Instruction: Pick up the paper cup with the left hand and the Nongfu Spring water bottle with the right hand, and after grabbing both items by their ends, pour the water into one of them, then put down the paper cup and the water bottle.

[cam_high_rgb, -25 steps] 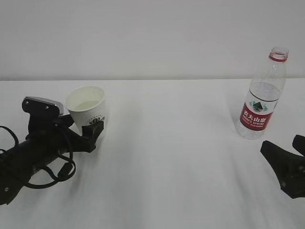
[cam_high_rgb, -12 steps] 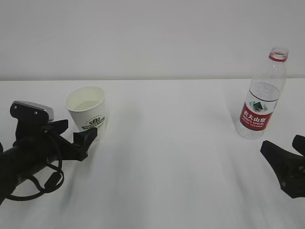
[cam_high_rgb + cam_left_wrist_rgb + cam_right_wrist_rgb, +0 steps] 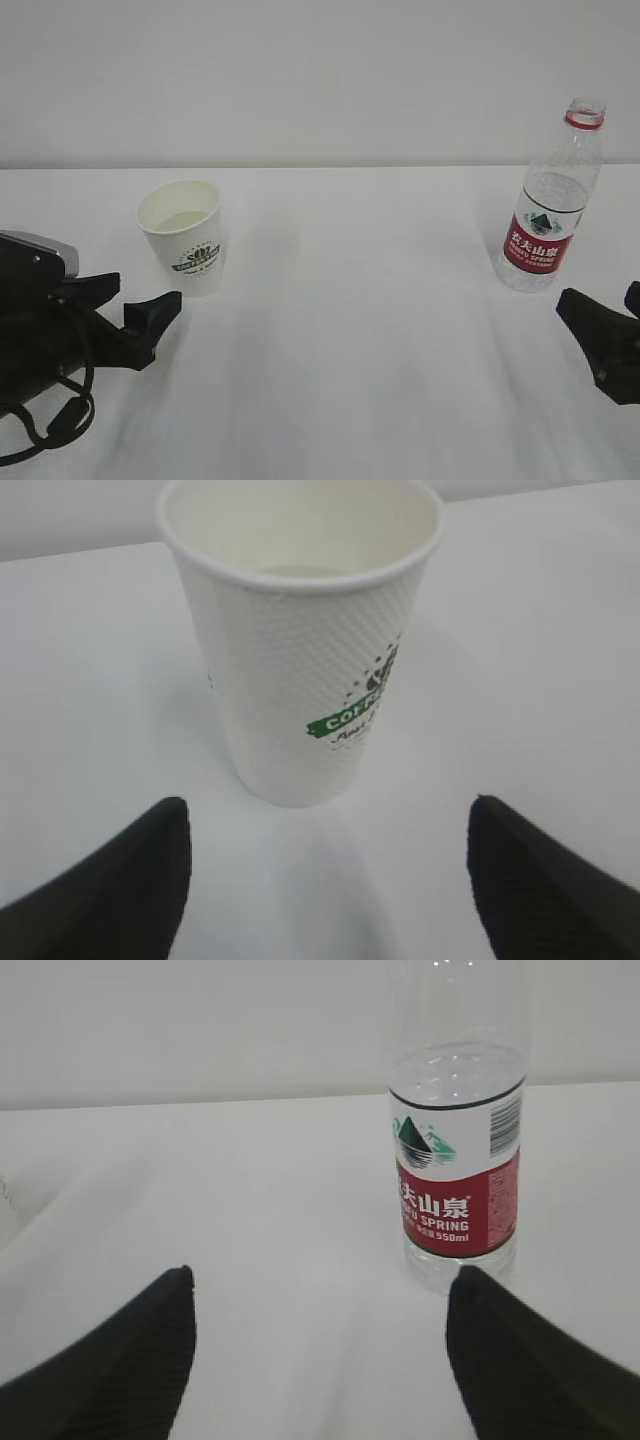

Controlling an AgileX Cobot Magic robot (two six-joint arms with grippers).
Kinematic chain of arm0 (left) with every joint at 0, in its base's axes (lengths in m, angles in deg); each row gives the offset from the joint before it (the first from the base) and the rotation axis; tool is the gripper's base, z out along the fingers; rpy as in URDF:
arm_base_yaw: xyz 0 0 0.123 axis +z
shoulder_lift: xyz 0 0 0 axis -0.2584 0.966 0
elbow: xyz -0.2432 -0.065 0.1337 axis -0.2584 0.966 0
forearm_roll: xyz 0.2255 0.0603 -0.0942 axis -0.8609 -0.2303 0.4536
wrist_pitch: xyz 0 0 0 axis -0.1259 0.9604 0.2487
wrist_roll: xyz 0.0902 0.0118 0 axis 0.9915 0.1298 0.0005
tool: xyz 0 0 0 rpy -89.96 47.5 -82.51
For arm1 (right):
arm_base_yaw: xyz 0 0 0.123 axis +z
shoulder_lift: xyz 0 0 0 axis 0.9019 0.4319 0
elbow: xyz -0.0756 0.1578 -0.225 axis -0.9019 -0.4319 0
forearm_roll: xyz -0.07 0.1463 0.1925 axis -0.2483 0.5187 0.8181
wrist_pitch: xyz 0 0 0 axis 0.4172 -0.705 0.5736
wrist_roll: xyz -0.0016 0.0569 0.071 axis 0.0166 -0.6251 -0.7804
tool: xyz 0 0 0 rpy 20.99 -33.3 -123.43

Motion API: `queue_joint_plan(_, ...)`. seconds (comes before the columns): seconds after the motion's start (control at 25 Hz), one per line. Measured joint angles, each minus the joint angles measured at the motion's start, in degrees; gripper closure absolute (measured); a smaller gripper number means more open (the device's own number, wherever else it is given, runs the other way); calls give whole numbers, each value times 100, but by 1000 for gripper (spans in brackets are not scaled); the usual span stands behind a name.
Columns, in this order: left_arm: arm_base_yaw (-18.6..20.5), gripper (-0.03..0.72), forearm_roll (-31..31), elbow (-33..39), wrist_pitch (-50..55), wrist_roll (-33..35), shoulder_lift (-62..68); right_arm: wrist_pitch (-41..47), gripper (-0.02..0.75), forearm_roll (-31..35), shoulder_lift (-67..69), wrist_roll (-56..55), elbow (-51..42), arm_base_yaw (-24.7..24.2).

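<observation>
Only the right wrist view shows "SPRING 550ml" on the Nongfu Spring water bottle (image 3: 456,1175), the left wrist view "COFFE" on the paper cup (image 3: 300,640); both the left end effector (image 3: 325,880) and right end effector (image 3: 320,1360) gape wide, empty.

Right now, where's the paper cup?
In the exterior view the paper cup stands upright on the left of the white table, just beyond the open left gripper and untouched by it, far left of the water bottle.

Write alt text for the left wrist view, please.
A white dimpled paper cup with a green logo stands upright on a white table. The two black fingertips of the open left gripper sit apart from it.
</observation>
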State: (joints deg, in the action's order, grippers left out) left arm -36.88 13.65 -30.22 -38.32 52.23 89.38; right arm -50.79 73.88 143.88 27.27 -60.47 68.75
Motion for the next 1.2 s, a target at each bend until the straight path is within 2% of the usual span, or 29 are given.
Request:
queue_joint_plan(0.28, 0, 60, -125, 78, 12, 0, -405, 0, 149, 229, 0, -127, 40, 0)
queue_joint_plan(0.88, 0, 77, -138, 56, 12, 0, -1550, 502, 149, 241, 12, -132, 1472, 0)
queue_joint_plan(1.2, 0, 84, 24, -369, 1036, 0, -2250, 1263, 149, 233, -348, -218, 1662, 0)
